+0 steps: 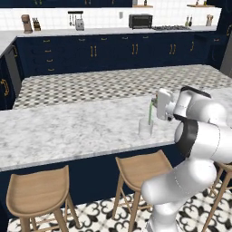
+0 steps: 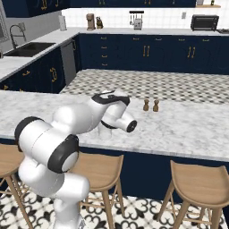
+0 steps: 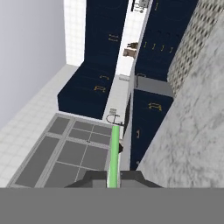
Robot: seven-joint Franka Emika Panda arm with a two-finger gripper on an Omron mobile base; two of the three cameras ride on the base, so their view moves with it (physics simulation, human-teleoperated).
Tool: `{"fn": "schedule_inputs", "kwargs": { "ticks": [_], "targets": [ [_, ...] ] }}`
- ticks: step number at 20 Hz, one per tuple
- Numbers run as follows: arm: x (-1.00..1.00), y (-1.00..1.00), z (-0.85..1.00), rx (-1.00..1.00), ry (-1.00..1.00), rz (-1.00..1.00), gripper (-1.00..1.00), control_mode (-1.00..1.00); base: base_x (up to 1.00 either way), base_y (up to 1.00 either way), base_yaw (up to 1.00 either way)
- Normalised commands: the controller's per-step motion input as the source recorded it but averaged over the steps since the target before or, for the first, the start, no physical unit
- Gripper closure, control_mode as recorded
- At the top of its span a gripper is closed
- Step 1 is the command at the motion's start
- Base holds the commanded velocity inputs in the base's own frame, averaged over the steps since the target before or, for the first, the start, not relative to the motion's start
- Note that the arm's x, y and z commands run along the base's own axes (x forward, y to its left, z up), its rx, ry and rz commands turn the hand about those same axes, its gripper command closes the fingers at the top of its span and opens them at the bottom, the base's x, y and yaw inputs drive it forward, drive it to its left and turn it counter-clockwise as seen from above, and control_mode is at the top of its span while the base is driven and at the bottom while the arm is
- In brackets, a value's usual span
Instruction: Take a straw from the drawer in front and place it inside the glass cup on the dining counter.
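Behind cup wall — straw (image 1: 150, 111) tip blurred

Thin light-green plastic straw (image 3: 114, 153) clamped between the two dark gripper (image 3: 113, 177) fingertips. White-grey marbled dining counter slab (image 3: 192, 131) alongside; dark navy cabinets (image 3: 94, 87) beyond.

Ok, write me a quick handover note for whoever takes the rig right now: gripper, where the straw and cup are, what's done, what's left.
Gripper: shut on the straw, holding it near its top.
Straw: roughly upright, lower end down in the glass cup.
Glass cup: standing on the dining counter, near its front edge.
Done: straw brought to the cup and lowered in.
Left: open the jaws, check that the straw rests in the cup, lift the arm away.
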Motion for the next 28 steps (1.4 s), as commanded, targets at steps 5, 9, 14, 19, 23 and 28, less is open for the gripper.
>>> {"fn": "schedule_inputs", "kwargs": {
  "ticks": [5, 9, 14, 19, 23, 28],
  "targets": [
    [0.27, 0.00, -0.08, 0.00, 0.02, -0.01, 1.00, -1.00, 0.00, 0.00, 0.00],
    [0.20, 0.00, -0.25, 0.00, 0.01, 0.00, 1.00, -1.00, 0.00, 0.00, 0.00],
    [0.10, 0.00, -0.21, 0.00, 0.00, 0.00, 1.00, -1.00, 0.00, 0.00, 0.00],
    [0.03, 0.00, -0.17, 0.00, 0.00, 0.00, 1.00, -1.00, 0.00, 0.00, 0.00],
    [0.06, 0.00, -0.15, 0.00, 0.00, 0.00, 1.00, -1.00, 0.00, 0.00, 0.00],
    [0.07, 0.00, -0.10, 0.00, 0.00, 0.00, 1.00, -1.00, 0.00, 0.00, 0.00]
  ]
}}
